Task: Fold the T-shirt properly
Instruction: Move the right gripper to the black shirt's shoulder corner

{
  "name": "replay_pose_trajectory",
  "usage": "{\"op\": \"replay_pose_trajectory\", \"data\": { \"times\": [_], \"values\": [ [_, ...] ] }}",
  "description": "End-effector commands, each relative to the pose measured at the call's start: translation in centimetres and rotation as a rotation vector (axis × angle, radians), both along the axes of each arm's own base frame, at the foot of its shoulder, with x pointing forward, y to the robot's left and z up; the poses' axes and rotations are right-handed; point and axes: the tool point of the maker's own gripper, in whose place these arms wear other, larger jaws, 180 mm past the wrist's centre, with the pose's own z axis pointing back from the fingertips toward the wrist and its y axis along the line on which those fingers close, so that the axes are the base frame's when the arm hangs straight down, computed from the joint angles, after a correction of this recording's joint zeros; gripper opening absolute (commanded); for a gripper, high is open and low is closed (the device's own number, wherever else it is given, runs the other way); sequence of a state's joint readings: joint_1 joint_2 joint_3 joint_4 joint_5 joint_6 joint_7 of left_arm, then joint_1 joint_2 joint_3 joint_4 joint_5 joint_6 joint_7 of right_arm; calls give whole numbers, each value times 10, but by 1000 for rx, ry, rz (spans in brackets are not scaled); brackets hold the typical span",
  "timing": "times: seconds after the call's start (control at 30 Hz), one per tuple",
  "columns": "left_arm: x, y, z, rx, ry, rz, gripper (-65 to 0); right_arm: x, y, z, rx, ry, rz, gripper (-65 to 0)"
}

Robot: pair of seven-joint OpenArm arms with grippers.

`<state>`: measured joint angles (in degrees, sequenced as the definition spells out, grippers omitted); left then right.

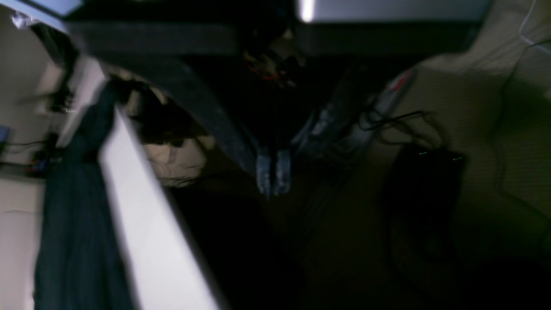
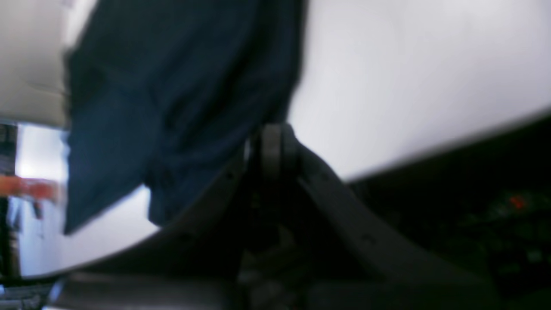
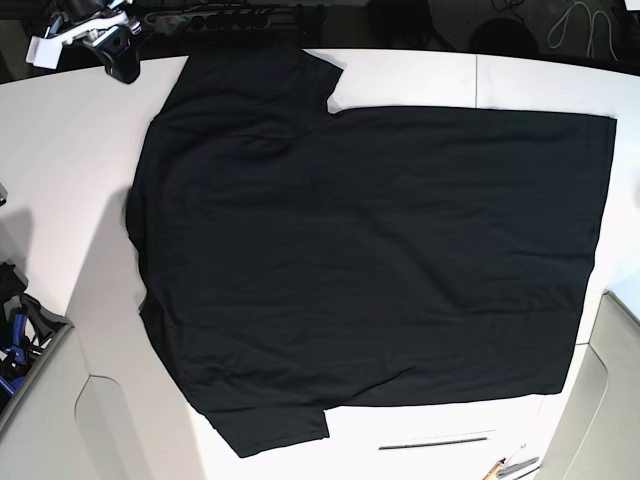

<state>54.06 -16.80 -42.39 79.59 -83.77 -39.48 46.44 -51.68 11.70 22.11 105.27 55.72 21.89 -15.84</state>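
The T-shirt [image 3: 370,260] lies spread flat on the white table [image 3: 60,180], plain black side up, with its sleeves towards the left. One gripper shows in the base view. In the blurred left wrist view my left gripper [image 1: 273,174] is shut with nothing in it, out past the table's edge [image 1: 146,224], and the T-shirt [image 1: 77,224] is off to its left. In the right wrist view my right gripper [image 2: 273,142] is shut and looks empty, low beside the table [image 2: 409,86], with the T-shirt [image 2: 172,99] just beyond its tips.
One of my grippers, black with white parts [image 3: 118,55], is at the table's back left corner. Blue-handled tools [image 3: 15,335] lie off the left edge. Cables and a black box [image 1: 424,181] lie on the floor under my left gripper. A narrow slot [image 3: 435,442] marks the front edge.
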Motion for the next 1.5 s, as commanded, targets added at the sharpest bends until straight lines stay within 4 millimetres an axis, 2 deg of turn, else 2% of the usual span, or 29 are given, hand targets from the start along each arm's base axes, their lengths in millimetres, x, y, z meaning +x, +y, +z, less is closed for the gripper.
{"op": "replay_pose_trajectory", "data": {
  "times": [0.0, 0.1, 0.27, 0.4, 0.57, 0.77, 0.8, 0.9, 0.97, 1.17, 1.3, 1.47],
  "values": [
    [1, 6, 11, 16, -16, -9, -650, 7, -1, 11, 9, -55, -11, -650],
    [19, 8, 25, 48, -69, -41, -650, 21, -1, 18, 25, -111, -45, -650],
    [58, -7, 48, 72, -171, -140, -650, 36, 4, 22, 46, -158, -70, -650],
    [82, -15, 61, 89, -239, -180, -650, 41, 7, 24, 63, -178, -91, -650],
    [96, -17, 64, 89, -273, -193, -650, 43, 12, 23, 79, -186, -117, -650],
    [103, -19, 65, 86, -290, -201, -650, 40, 17, 15, 26, -159, -97, -650],
    [103, -19, 65, 85, -288, -203, -650, 39, 18, 14, 23, -157, -98, -607],
    [106, -21, 65, 80, -290, -215, -650, 44, 20, 14, 13, -166, -95, -371],
    [110, -22, 65, 79, -299, -219, -650, 50, 21, 13, -18, -171, -78, -310],
    [111, -22, 66, 79, -301, -219, -650, 69, 14, 12, -61, -167, -96, -307],
    [110, -22, 66, 79, -300, -220, -650, 83, 17, 7, -82, -138, -61, -307],
    [110, -22, 65, 79, -300, -220, -650, 85, 6, -1, -146, -87, -90, -307]
  ]
}}
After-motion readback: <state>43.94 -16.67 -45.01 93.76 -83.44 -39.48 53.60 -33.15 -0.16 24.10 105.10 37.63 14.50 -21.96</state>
